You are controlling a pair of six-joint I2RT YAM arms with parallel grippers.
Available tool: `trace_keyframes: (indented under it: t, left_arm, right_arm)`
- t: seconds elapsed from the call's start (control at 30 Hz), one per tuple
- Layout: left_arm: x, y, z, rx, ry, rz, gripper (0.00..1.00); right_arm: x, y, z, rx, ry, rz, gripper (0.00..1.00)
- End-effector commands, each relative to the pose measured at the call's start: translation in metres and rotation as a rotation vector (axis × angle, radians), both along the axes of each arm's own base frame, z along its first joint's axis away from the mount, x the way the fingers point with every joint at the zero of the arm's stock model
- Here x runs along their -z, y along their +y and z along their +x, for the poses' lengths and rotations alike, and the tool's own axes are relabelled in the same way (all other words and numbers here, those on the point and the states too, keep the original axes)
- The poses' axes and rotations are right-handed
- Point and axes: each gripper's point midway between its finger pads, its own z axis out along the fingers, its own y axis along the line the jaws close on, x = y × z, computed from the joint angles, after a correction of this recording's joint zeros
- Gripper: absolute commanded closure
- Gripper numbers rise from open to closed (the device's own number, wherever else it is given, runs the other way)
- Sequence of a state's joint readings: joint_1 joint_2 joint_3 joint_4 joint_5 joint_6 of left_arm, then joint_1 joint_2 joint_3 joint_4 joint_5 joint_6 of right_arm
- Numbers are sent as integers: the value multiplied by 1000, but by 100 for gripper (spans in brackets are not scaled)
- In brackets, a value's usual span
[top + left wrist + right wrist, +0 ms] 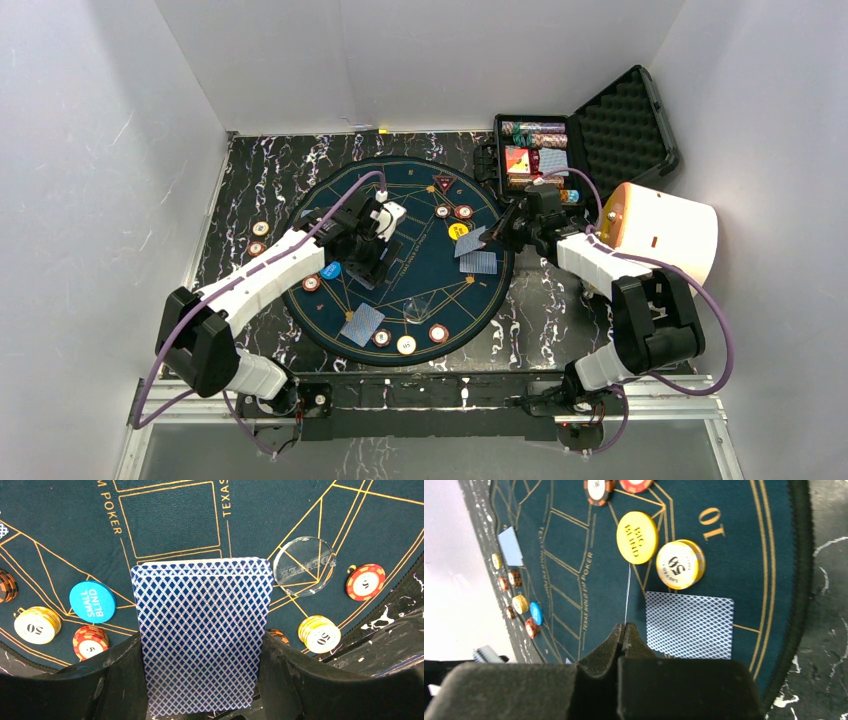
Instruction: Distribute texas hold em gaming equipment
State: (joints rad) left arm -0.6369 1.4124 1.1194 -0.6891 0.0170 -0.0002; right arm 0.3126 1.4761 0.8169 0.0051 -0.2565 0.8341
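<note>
White walls enclose a round poker mat (410, 180). Left arm stretches over its middle, the left gripper (202, 655) clamping a blue-backed deck (200, 610); right arm bends toward the mat's right side, the right gripper (625, 632) pinching a single card (470, 241) edge-on.

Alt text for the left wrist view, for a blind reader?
The left gripper holds a deck of blue-backed cards above the dark poker mat. Left of the deck lie a blue Small Blind button and chip stacks; right of it, a clear dealer disc and more chips.
</note>
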Motion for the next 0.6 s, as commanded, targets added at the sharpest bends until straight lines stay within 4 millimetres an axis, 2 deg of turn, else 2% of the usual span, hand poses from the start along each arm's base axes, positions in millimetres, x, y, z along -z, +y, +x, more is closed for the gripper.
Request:
trace_keyframes:
  t: [0.0,0.43,0.47,0.57]
  left_arm:
    - [-23,-4,6,1,-49,-41,100]
    - [-25,-4,5,2,-53,-43,100]
    - [-26,-4,5,3,-53,-45,100]
    - [-25,-6,5,10,-47,-48,100]
  right_arm:
    - [6,-13,2,33,-17,-59,100]
    - [25,-21,-19,2,27,-93,100]
    - [27,-24,-22,5,34,-109,92]
    - [24,-36,-25,-1,16,-184,56]
